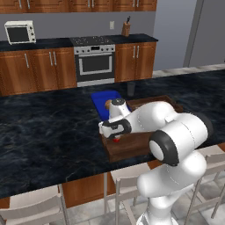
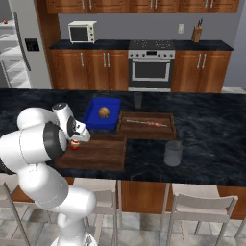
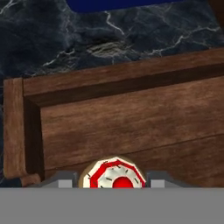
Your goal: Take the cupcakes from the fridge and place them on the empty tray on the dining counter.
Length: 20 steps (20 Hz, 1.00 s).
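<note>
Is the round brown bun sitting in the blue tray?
Yes, the right base view shows the brown bun lying inside the blue tray on the black counter.

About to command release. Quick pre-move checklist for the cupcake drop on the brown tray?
1. Cupcake between the fingers: ok, it sits between both tips of the gripper.
2. Gripper over the empty wooden tray, not the blue tray: ok.
3. Drop spot bare: ok, plain wood around the cupcake in the hand view.
4. Cupcake resting on the tray floor: cannot tell, contact is hidden.
5. Clear of the tray rim: ok, rim is off to the side.
6. Glass out of the arm's way: ok, well to the right.
</note>
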Motion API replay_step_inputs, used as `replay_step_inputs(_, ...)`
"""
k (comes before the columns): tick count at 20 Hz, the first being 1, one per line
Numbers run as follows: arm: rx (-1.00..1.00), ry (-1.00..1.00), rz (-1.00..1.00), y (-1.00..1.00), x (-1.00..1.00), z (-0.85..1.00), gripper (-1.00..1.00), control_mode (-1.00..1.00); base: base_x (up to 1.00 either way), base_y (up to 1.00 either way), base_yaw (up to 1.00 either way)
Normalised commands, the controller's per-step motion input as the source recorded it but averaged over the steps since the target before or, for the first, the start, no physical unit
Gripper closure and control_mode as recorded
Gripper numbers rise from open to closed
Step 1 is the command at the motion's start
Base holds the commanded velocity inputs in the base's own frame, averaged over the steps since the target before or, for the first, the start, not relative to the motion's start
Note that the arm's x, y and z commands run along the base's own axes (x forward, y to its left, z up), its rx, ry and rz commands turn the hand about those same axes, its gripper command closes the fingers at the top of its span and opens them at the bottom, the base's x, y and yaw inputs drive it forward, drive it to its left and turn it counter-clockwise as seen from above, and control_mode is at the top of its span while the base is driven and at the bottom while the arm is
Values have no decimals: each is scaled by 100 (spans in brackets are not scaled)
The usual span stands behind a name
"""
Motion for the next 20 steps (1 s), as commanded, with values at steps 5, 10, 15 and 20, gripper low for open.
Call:
replay_step_inputs(5, 0, 0, -6, 0, -6, 0, -100, -100, 0, 0, 0)
replay_step_inputs(10, 0, -3, -5, 0, -17, 10, -100, -100, 0, 0, 0)
replay_step_inputs(15, 3, -14, -1, 0, -24, 70, -100, -100, 0, 0, 0)
replay_step_inputs(20, 7, -24, 0, 0, -30, 100, -100, -100, 0, 0, 0)
